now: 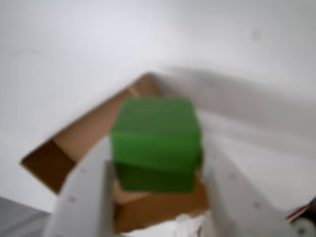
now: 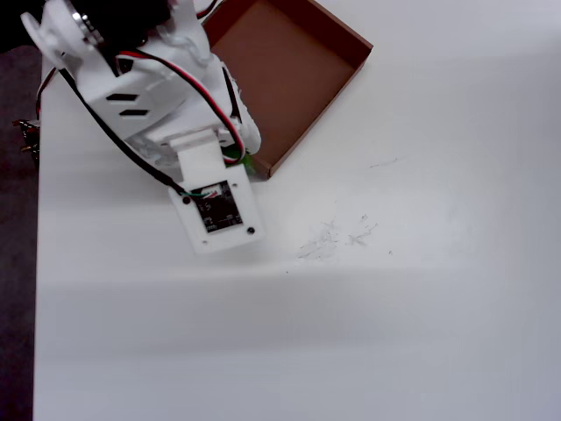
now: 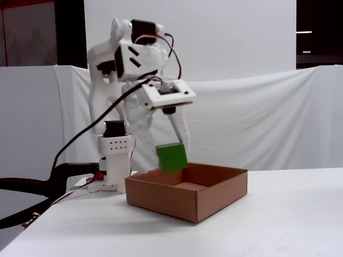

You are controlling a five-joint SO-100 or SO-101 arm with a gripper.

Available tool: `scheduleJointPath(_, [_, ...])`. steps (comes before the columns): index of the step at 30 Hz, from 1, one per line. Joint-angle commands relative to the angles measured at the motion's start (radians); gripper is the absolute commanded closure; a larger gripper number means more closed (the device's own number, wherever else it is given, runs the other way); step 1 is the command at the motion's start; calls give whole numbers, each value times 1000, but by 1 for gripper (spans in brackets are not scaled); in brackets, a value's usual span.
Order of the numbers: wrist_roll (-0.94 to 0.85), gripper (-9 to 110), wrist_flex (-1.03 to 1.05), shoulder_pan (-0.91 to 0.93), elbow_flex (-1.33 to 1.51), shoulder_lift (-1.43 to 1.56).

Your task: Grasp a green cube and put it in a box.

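The green cube (image 1: 155,143) fills the middle of the wrist view, pinched between my two white fingers (image 1: 91,192). My gripper (image 1: 155,150) is shut on it. In the fixed view the cube (image 3: 171,157) hangs in the gripper (image 3: 174,152) just above the near-left rim of the brown cardboard box (image 3: 161,201). From overhead only a green sliver of the cube (image 2: 248,162) shows under the wrist, at the lower corner of the box (image 2: 280,70). The box floor (image 1: 81,138) lies below and behind the cube.
The arm's base (image 3: 115,160) stands behind the box on the left of the fixed view. A white table (image 2: 394,307) stretches to the right and front, with faint scuff marks (image 2: 337,237). The table's left edge (image 2: 37,263) runs close to the arm.
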Motion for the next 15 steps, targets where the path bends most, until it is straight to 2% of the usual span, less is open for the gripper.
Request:
scheduleJointPath(1, [21,88,12,-67,-17,61])
scheduleJointPath(6, [49,88,-14,-164,72,41])
scheduleJointPath(15, [52,88,-86,-181,176,-5])
